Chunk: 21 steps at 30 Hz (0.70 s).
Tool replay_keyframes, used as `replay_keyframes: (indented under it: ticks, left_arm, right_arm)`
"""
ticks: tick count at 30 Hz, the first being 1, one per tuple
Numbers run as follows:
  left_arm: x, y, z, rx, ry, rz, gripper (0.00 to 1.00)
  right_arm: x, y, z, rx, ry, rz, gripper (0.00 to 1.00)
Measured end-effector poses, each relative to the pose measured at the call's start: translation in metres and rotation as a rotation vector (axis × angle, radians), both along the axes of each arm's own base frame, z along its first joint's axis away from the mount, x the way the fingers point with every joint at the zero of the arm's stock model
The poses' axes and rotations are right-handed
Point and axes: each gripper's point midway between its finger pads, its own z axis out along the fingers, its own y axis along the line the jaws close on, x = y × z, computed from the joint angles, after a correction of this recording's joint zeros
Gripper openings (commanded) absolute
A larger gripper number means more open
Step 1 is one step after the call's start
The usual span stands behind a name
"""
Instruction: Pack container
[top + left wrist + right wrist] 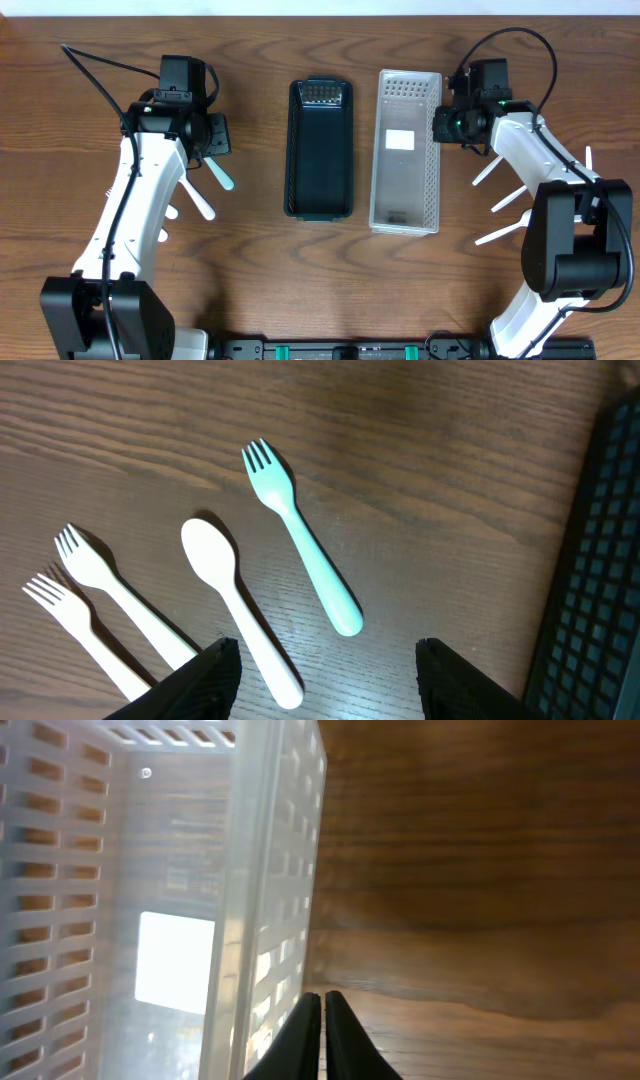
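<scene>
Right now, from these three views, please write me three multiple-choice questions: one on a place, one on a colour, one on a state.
1. The clear basket stands:
A) between the dark container and the right arm
B) inside the dark container
C) on top of the cutlery

2. The fork between the white spoon and the dark container is:
A) red
B) teal
C) black

3. The right gripper is:
A) wide open
B) holding a spoon
C) shut

Answers:
1 A: the overhead view shows the basket beside the container, on the right arm's side.
2 B: the left wrist view shows its teal colour.
3 C: its fingers meet, with nothing between them.
</scene>
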Motion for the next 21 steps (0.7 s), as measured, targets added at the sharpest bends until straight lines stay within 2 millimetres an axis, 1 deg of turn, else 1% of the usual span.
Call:
replay_keyframes:
  ticks: [7,13,21]
  left_arm:
    - [0.0,0.0,0.0,0.0,0.0,0.0,0.59]
    - [0.0,0.0,0.0,0.0,0.0,0.0,0.59]
    - [0.0,0.0,0.0,0.0,0.002,0.0,0.59]
  right_arm:
    - [-0.002,0.016,0.004,0.073,-0.006,0.073,0.06]
    - [-0.005,0.03,0.008,0.137,-0.01,0.133,0.07]
    - [-0.007,0.039,0.011,0.181,-0.015,0.173,0.06]
